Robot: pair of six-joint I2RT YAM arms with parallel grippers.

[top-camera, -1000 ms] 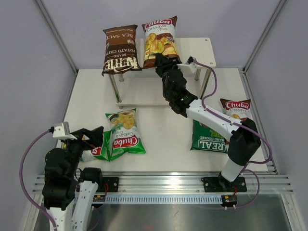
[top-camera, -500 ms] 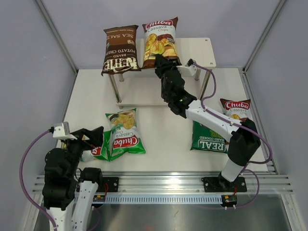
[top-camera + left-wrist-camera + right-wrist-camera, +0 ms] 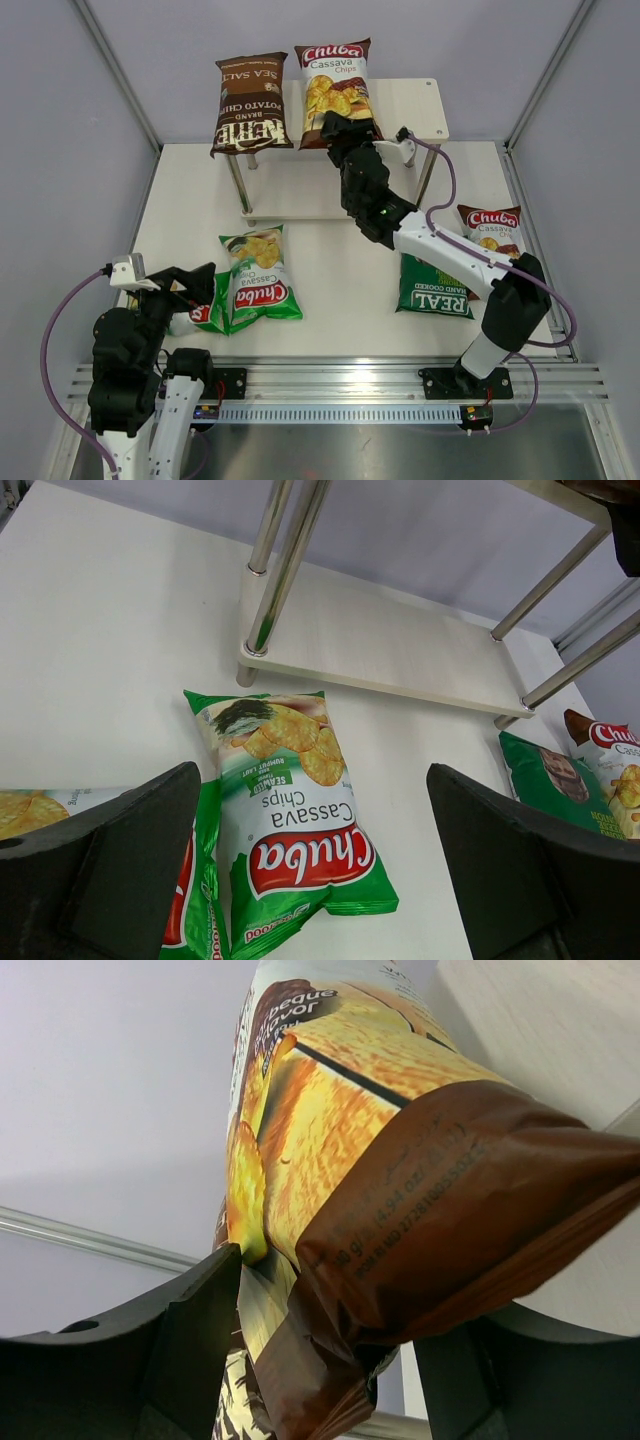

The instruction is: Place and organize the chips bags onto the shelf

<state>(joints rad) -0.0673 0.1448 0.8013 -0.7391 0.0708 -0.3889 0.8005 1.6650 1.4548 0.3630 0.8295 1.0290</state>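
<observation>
My right gripper (image 3: 338, 126) is opening around the bottom edge of a white-brown Chuba Cassava bag (image 3: 335, 85), which stands on the top board of the shelf (image 3: 415, 105) against the back wall. In the right wrist view the bag (image 3: 400, 1160) fills the space between the jaws of that gripper (image 3: 330, 1360). The dark brown Kettle bag (image 3: 248, 105) stands to its left. My left gripper (image 3: 315, 880) is open and empty above a light green Chuba bag (image 3: 300, 820), with a second light green bag (image 3: 205, 312) beside it.
A dark green REAL bag (image 3: 435, 288) and another white-brown Chuba bag (image 3: 492, 228) lie on the table at the right, by my right arm. The shelf's lower board (image 3: 400, 660) holds nothing. Grey walls close in the table on three sides.
The Chuba Cassava bag in my right gripper has turned from tilted to more upright on the top board, and the gripper has shifted slightly right. The left arm has not moved.
</observation>
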